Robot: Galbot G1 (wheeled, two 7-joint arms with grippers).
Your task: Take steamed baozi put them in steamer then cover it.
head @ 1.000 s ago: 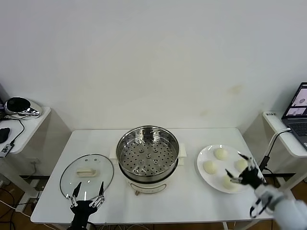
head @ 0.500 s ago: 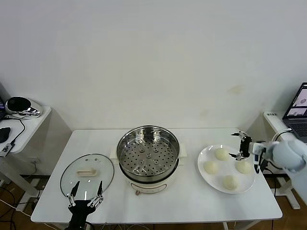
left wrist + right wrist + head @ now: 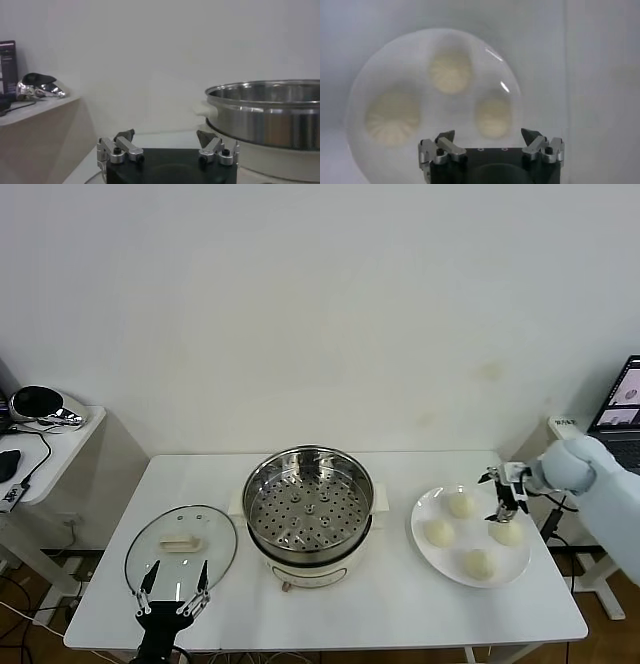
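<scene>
Stainless steel was the centrepiece: the steamer (image 3: pixel 309 512) sat mid-worktop (image 3: pixel 400 604) on its cream base, perforated tray showing and nothing in it, so no bun had gone in yet. I'll place everything off that pot.

All four steamed baozi (image 3: pixel 461 505) were on the white plate (image 3: pixel 425 557), which sat beside the steamer on the robot's right. The right pincer (image 3: pixel 499 494) hovered above the plate's far side from the steamer, between two of the buns. In the right wrist view its fingertips (image 3: pixel 445 136) were spread wide with nothing between them, three buns visible below.

The glass lid (image 3: pixel 181 548) lay flat on the steamer's other side, cream handle up. The left pincer (image 3: pixel 172 594) was parked at the front worktop edge, just by the lid's near rim, also spread wide and empty.

Handling guess: those buns look light, soft and a bit tacky-smooth, so squeezing hard would probably dent or tear the skin. I'd straddle one across its widest middle, low on the sides, and close only until it stopped slipping. The pleated top looks like the worst place to pinch. The lid is another story, stiff and breakable, and the handle is the obvious hold.
</scene>
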